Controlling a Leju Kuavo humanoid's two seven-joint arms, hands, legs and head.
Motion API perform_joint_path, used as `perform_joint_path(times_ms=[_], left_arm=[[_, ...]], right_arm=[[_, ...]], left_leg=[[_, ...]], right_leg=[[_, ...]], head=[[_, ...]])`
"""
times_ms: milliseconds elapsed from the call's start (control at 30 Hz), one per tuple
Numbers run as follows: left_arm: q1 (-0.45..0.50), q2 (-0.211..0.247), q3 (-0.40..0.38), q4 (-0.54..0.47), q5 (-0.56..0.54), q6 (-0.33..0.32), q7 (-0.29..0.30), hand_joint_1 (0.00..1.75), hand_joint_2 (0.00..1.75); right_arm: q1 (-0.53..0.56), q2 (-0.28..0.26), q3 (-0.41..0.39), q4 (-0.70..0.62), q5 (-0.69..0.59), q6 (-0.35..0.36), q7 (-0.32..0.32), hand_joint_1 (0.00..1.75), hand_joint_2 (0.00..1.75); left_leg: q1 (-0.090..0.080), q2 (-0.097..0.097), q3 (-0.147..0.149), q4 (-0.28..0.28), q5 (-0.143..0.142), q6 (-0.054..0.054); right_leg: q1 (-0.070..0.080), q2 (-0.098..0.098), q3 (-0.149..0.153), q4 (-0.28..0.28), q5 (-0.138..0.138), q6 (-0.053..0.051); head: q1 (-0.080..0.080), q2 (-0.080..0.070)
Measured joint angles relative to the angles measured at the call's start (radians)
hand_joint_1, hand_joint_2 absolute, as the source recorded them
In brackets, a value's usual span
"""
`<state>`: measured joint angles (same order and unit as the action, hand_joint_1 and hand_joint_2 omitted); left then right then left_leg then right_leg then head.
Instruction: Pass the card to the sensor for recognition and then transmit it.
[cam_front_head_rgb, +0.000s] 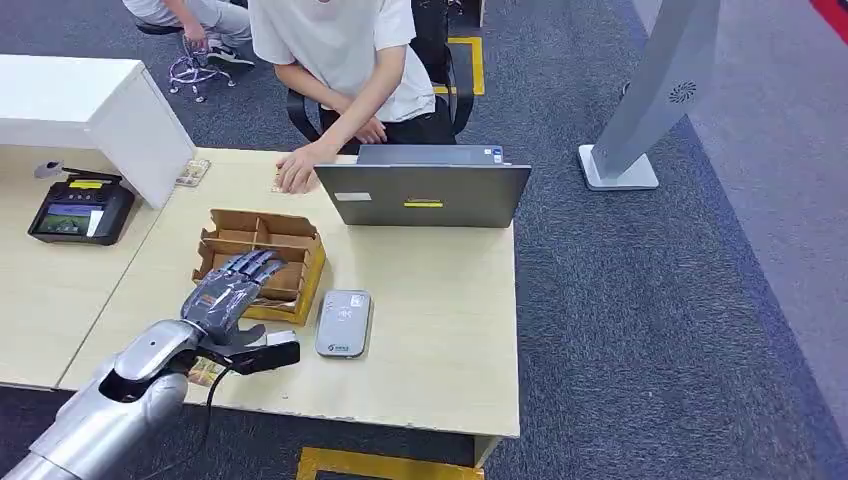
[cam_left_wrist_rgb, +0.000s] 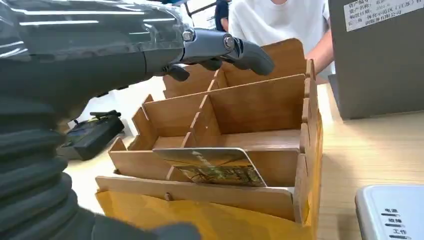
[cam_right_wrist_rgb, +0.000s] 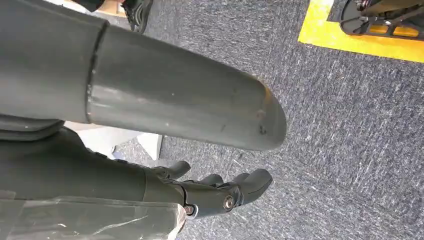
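A wooden box with several compartments (cam_front_head_rgb: 262, 243) (cam_left_wrist_rgb: 260, 105) stands on the table left of centre. A printed card (cam_left_wrist_rgb: 215, 166) leans in its nearest compartment. My left hand (cam_front_head_rgb: 232, 290) hovers over the box's near side with straight fingers (cam_left_wrist_rgb: 227, 47) close together that touch nothing and hold nothing. The grey-white sensor pad (cam_front_head_rgb: 343, 323) (cam_left_wrist_rgb: 395, 215) lies flat on the table just right of the box. My right hand (cam_right_wrist_rgb: 220, 192) hangs beside my body above the carpet, its fingers loosely apart and empty.
A person sits across the table with a hand (cam_front_head_rgb: 297, 172) on it, behind an open laptop (cam_front_head_rgb: 425, 192). A black handheld remote controller and a white block (cam_front_head_rgb: 90, 110) stand at the left. A white kiosk base (cam_front_head_rgb: 620, 170) stands on the carpet at the right.
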<state>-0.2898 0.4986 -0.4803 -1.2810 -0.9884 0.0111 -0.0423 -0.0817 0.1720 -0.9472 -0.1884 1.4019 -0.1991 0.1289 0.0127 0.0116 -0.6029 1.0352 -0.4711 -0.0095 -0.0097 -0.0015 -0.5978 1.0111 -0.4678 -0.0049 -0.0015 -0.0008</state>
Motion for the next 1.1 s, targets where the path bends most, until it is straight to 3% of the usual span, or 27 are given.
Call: perform_joint_path(times_ms=[333, 933, 1100], left_arm=[[0.018, -0.004, 0.003, -0.001, 0.073, 0.025, -0.024, 1.75, 1.75], [0.027, -0.005, 0.008, -0.003, 0.072, 0.032, -0.024, 1.75, 1.75], [0.037, -0.024, 0.018, -0.004, 0.026, 0.075, 0.000, 1.75, 1.75]], right_arm=[[0.000, 0.000, 0.000, 0.000, 0.000, -0.003, -0.001, 0.00, 0.00], [0.001, 0.000, 0.000, 0.000, 0.001, -0.003, -0.001, 0.00, 0.00], [0.001, 0.000, 0.000, 0.000, 0.000, -0.003, -0.001, 0.00, 0.00]], left_leg=[[0.000, 0.000, 0.000, 0.000, 0.000, 0.000], [0.000, 0.000, 0.000, 0.000, 0.000, 0.000], [0.000, 0.000, 0.000, 0.000, 0.000, 0.000]], right_leg=[[0.000, 0.000, 0.000, 0.000, 0.000, 0.000], [0.000, 0.000, 0.000, 0.000, 0.000, 0.000], [0.000, 0.000, 0.000, 0.000, 0.000, 0.000]], head=[[0.000, 0.000], [0.000, 0.000], [0.000, 0.000]])
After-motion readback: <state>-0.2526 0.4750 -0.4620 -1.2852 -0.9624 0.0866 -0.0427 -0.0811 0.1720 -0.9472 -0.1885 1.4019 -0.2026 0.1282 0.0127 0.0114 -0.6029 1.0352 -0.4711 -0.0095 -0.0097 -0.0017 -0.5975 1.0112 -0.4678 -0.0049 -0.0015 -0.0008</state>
